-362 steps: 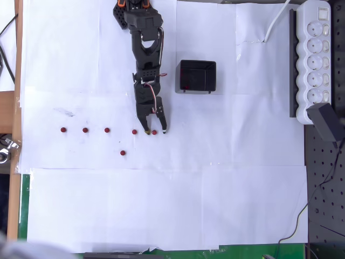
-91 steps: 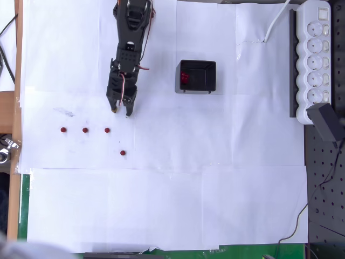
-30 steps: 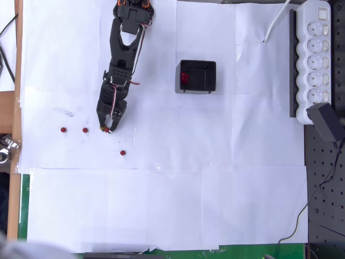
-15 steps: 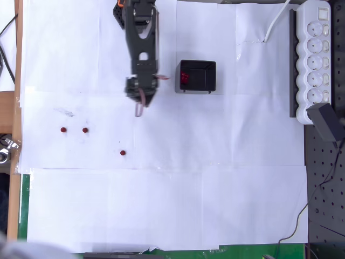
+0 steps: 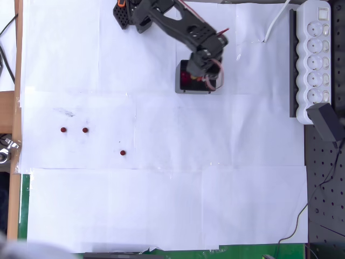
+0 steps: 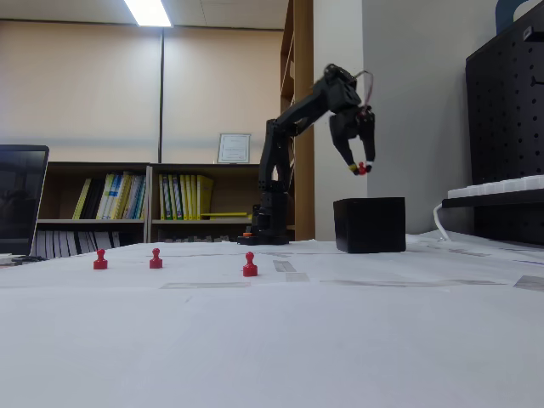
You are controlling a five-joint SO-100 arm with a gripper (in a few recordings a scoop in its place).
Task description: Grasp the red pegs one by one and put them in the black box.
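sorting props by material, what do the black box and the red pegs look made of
The black box: probably matte plastic; thin, even, dull black walls with no shine.

The red pegs: likely glossy moulded plastic, though painted wood is possible; uniform bright red, pawn-shaped with smooth rounded heads. The one in the gripper looks the same.

Readable text: none that I can make out in either view
Book spines [image 6: 183, 197]: on the shelf at 9 o'clock of my arm's base in the fixed view; lettering too small to read
Framed sheet [image 6: 233, 148]: stands on the shelf top; print blurred
Power strip [image 5: 316, 59]: at 3 o'clock in the overhead view; no legible marking
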